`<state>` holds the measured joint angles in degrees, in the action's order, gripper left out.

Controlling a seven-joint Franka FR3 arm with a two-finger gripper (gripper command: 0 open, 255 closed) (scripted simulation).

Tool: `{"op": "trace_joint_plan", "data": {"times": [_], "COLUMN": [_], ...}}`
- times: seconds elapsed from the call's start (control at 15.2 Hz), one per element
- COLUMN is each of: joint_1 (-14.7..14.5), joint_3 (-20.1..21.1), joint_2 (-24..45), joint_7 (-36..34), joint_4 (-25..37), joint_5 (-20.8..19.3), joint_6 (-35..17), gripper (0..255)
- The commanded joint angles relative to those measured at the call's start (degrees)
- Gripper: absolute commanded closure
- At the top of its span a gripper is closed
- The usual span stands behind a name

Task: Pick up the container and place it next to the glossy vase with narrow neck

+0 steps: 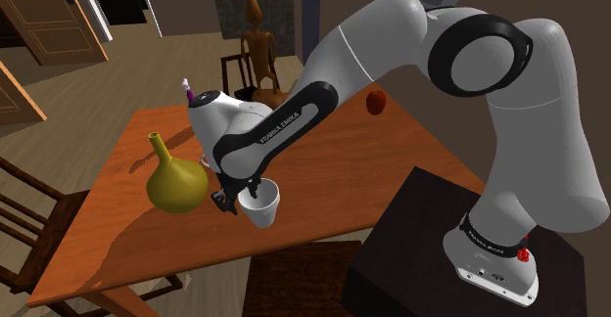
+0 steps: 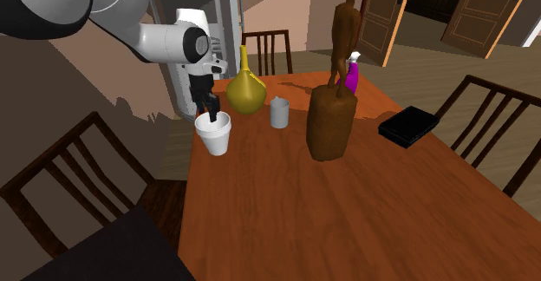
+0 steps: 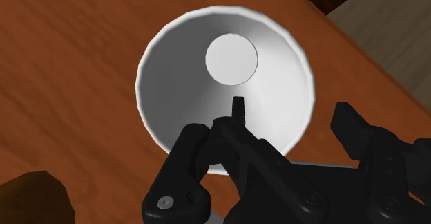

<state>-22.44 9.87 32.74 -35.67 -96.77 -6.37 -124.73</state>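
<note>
A white cup [image 1: 262, 207] [image 2: 214, 133] stands upright on the wooden table [image 1: 323, 168] [image 2: 286, 201], a short way from the olive-yellow, narrow-necked vase [image 1: 176, 180] [image 2: 246, 90]. My gripper [image 1: 250, 190] [image 2: 211, 113] [image 3: 291, 110] reaches down onto the cup's rim. In the wrist view one finger hangs inside the cup [image 3: 221, 57] and the other stands outside it. The fingers are well apart with the thin wall between them, so the gripper is open and nothing is clasped.
A tall brown wooden figure [image 2: 334, 106], a small grey cup [image 2: 278, 113], a purple bottle [image 2: 353, 73] and a black box [image 2: 407, 125] share the table. A red apple [image 1: 375, 102] lies farther back. Chairs ring the table, and the dark stand [image 1: 411, 256] is close to the cup's side.
</note>
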Motion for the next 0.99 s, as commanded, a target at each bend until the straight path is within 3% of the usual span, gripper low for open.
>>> {"op": "trace_joint_plan", "data": {"times": [0.0,0.2,0.46,0.92], "joint_1": [0.00,0.00,0.20,0.19], "joint_3": [0.00,0.00,0.44,0.43], "joint_2": [0.00,0.00,-3.21,-3.21], "joint_7": [0.00,0.00,0.46,0.46], "joint_4": [0.00,0.01,2.69,2.69], "joint_5": [0.00,0.00,0.73,0.73], "joint_6": [0.00,0.00,5.85,5.85], "gripper": [0,0,0,0]}}
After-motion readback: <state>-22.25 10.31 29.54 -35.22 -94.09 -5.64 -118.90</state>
